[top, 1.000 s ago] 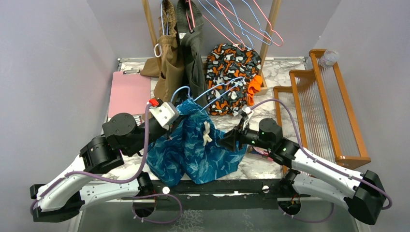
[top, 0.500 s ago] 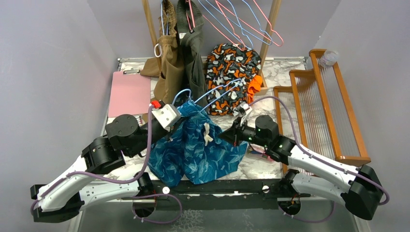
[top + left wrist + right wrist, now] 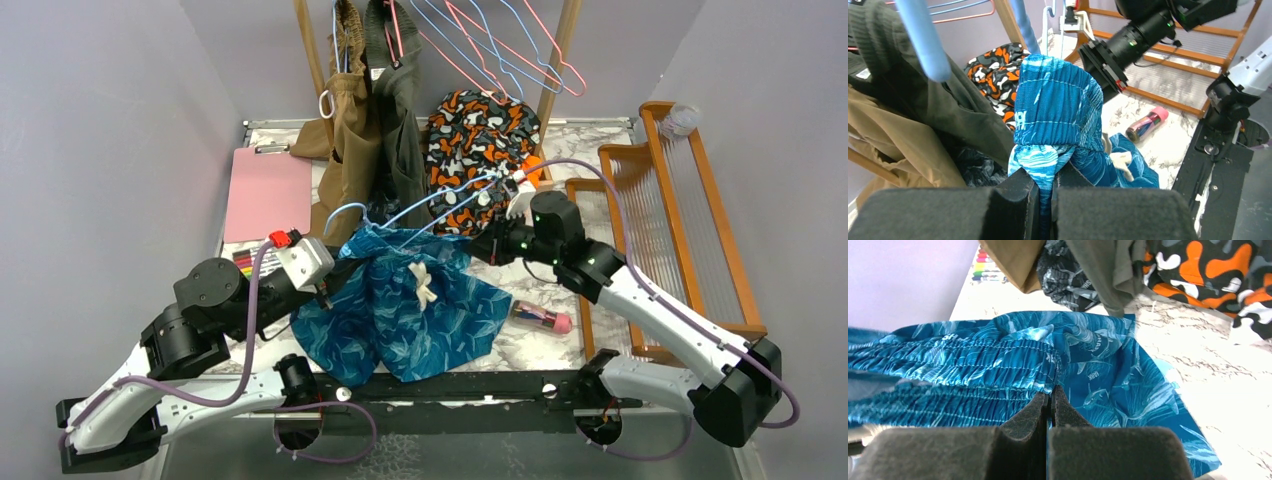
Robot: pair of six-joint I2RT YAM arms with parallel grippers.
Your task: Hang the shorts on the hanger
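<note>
Where the table begins on the left, one pink board lies flat. Next to it, the left gripper is clamped tight on one end of the waistband of the shorts. That one pair lies mid-table with its top lifted. One light-blue hanger sits just above the shorts, and its lower part is hidden by cloth. The right gripper pinches the other end of the waistband. One pink tube lies near one wooden rack. The pink hangers are cut off at the top and too tangled to count.
</note>
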